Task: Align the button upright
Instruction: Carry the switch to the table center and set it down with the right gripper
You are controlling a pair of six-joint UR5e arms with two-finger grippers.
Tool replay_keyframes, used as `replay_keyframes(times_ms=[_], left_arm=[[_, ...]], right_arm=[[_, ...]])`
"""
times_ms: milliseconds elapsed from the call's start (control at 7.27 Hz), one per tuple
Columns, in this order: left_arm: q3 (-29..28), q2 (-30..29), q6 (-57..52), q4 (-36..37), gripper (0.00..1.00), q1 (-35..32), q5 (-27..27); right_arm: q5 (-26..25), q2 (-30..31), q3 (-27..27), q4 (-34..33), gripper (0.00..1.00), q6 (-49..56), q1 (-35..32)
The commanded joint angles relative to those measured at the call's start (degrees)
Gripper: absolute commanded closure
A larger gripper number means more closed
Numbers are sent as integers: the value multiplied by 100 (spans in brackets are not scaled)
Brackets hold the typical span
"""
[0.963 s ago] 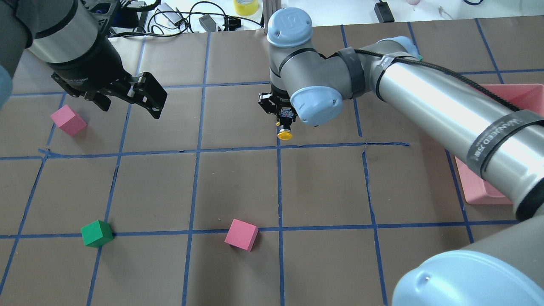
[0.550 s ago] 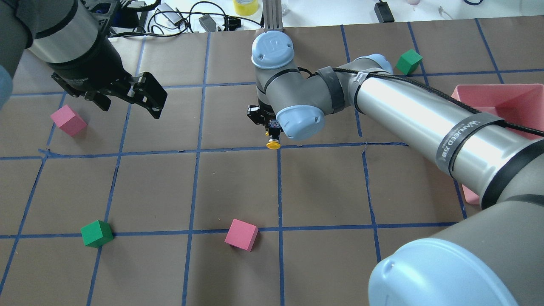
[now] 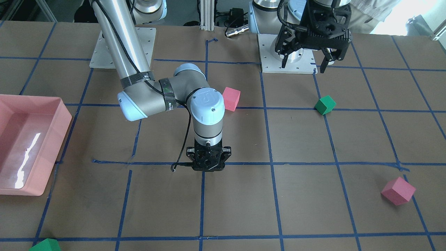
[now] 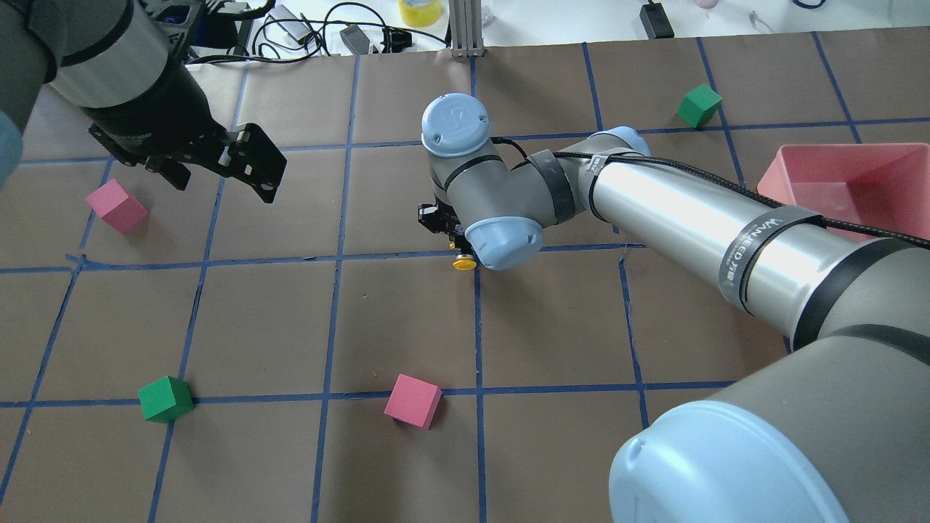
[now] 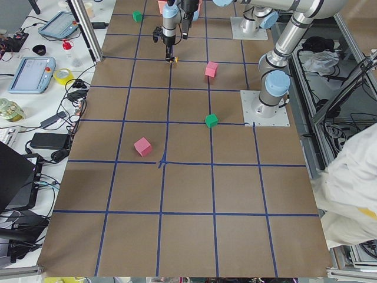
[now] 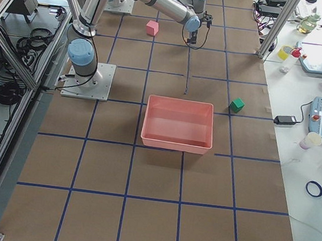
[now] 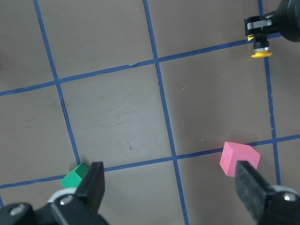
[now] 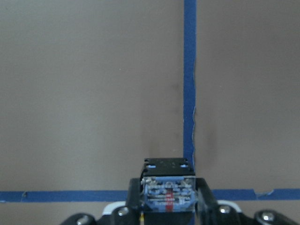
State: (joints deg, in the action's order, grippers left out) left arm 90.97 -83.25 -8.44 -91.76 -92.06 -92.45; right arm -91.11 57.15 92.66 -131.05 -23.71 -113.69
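Observation:
The button (image 4: 463,262) hangs from my right gripper (image 4: 458,247), yellow cap towards the table and base towards the wrist. It is at a crossing of the blue tape lines; I cannot tell whether the cap touches the paper. The right wrist view shows its black base with blue and red contacts (image 8: 168,193) clamped between the fingers (image 8: 204,199). The left wrist view shows it far off (image 7: 258,49). In the front-facing view the right gripper (image 3: 208,164) hides it. My left gripper (image 4: 218,178) is open and empty, high over the far left of the table.
A pink cube (image 4: 116,205) lies under the left arm. A green cube (image 4: 166,399) and a pink cube (image 4: 413,401) lie near the front. A green cube (image 4: 700,104) sits far right, and a pink tray (image 4: 850,149) stands at the right edge.
My right arm has moved left and towards the robot with the button, bringing it down to the tape crossing. The left arm has not moved.

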Motion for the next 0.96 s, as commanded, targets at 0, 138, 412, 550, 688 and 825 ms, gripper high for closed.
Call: replay_keyframes(times_ms=[0, 138, 412, 550, 688, 825], left_arm=[[0, -16, 0, 0, 0, 4, 17], [-9, -16, -8, 0, 0, 4, 17], [-61, -68, -26, -35, 0, -13, -115], [-114, -103, -17, 9, 0, 4, -124], [-192, -147, -26, -43, 0, -4, -133], [-211, -182, 18, 26, 0, -5, -98]], right_arm=[[5, 33, 121, -25, 100, -115, -13], [5, 33, 112, -25, 100, -107, -13], [5, -2, 112, -34, 96, -2, -13], [84, 15, 121, -17, 75, -45, -13], [84, 24, 130, -8, 63, -46, -13], [84, 33, 147, -8, 60, -46, -13]])
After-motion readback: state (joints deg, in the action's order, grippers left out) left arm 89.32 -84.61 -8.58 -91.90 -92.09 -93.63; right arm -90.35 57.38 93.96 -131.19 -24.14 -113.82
